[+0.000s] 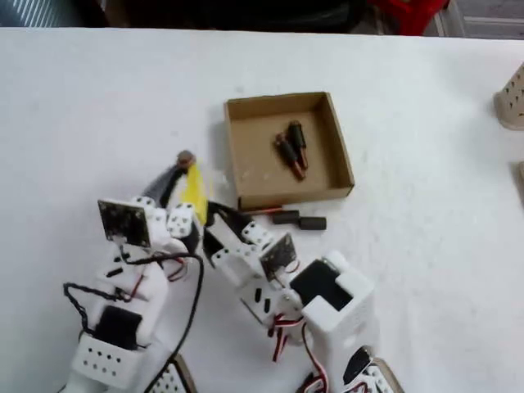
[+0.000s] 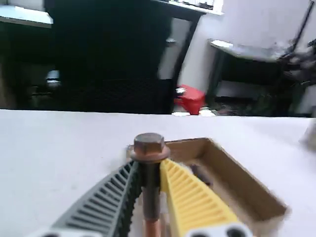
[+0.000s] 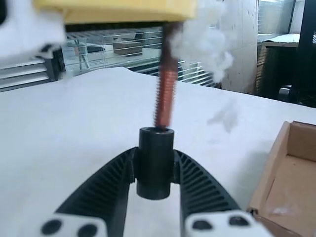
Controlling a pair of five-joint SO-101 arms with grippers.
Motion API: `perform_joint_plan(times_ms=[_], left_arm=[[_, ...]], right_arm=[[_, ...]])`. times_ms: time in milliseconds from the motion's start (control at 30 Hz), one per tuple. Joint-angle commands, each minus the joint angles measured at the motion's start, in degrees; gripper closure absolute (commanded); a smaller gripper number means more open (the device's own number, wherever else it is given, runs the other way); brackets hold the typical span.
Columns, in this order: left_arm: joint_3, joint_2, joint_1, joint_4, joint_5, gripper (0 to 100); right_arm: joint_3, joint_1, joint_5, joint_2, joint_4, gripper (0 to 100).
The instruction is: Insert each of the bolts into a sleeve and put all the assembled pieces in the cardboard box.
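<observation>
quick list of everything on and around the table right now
table: one, white, under everything
cardboard box: one, brown, table centre
assembled pieces: apparently two, black and copper, inside the box
loose sleeves: two, black, on the table by the box's near wall
loose bolt: one, copper, along that wall
perforated block: one, beige, right side of the high view
held bolt: one, copper, in left pincer, tip at the mouth of the held sleeve
held sleeve: one, black, in right pincer
left pincer: one, grey and yellow fingers, shut
right pincer: one, black fingers, shut
</observation>
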Motion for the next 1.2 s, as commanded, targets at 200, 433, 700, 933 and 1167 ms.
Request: perform_joint_plan(times_ms=[200, 433, 700, 933, 1167], left_arm=[[-4.7, -1.2, -0.4, -2.5, -0.2, 98], [-4.5, -1.1, -0.2, -2.5, 0.0, 98], [1.8, -1.1, 3.8, -8.6, 0.1, 98], [2.0, -1.1, 3.9, -8.6, 0.1, 98], [4.0, -1.1, 3.9, -8.6, 0.1, 98]], right_arm=[[-0.1, 0.2, -0.1, -0.2, -1.6, 98.4], [-0.1, 0.2, -0.1, -0.2, -1.6, 98.4], [-0.1, 0.2, -0.1, -0.2, -1.6, 98.4], [-0.1, 0.2, -0.1, -0.2, -1.7, 98.3], [-0.1, 0.2, -0.1, -0.2, -1.8, 98.3]])
